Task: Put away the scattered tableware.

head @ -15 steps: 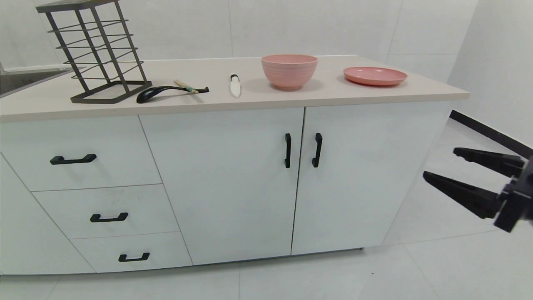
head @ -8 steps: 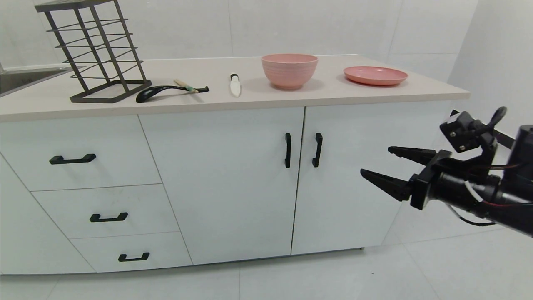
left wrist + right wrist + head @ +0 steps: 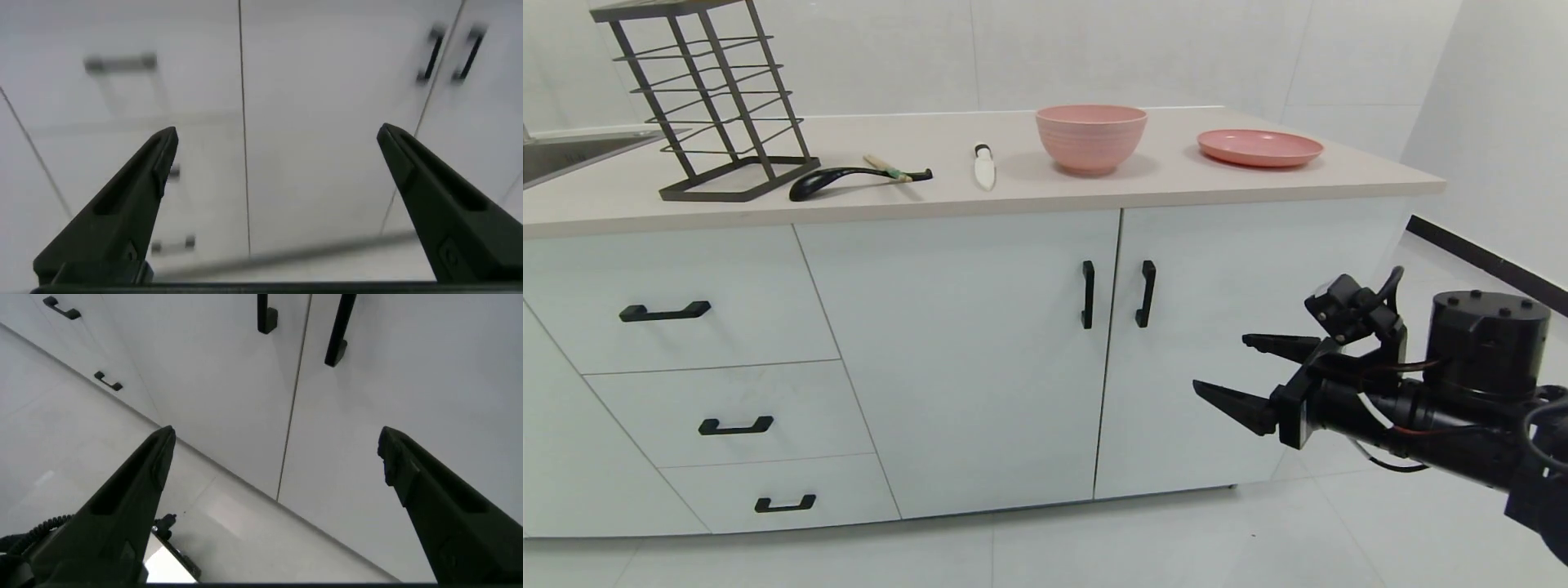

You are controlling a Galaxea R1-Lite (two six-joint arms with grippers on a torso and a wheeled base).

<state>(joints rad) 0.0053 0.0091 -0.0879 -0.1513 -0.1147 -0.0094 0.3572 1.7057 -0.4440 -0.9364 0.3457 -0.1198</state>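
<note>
My right pincer [image 3: 1221, 363] hung out at four o'clock from the door handles [image 3: 1145, 294], jaws spread wide, nothing between them, low in front of the cabinet doors [image 3: 980, 359]. My left pincer [image 3: 276, 135] was gaping too, empty, facing the cabinet front. Up on the counter [image 3: 1176, 184], the tableware lay scattered: pink bowl [image 3: 1090, 137] upright, pink plate [image 3: 1259, 148] at its three o'clock, well apart; white knife [image 3: 984, 167] near its nine o'clock; farther that way the black ladle [image 3: 849, 177] with chopsticks [image 3: 887, 169] touching its handle, just beside the wire rack [image 3: 715, 98].
</note>
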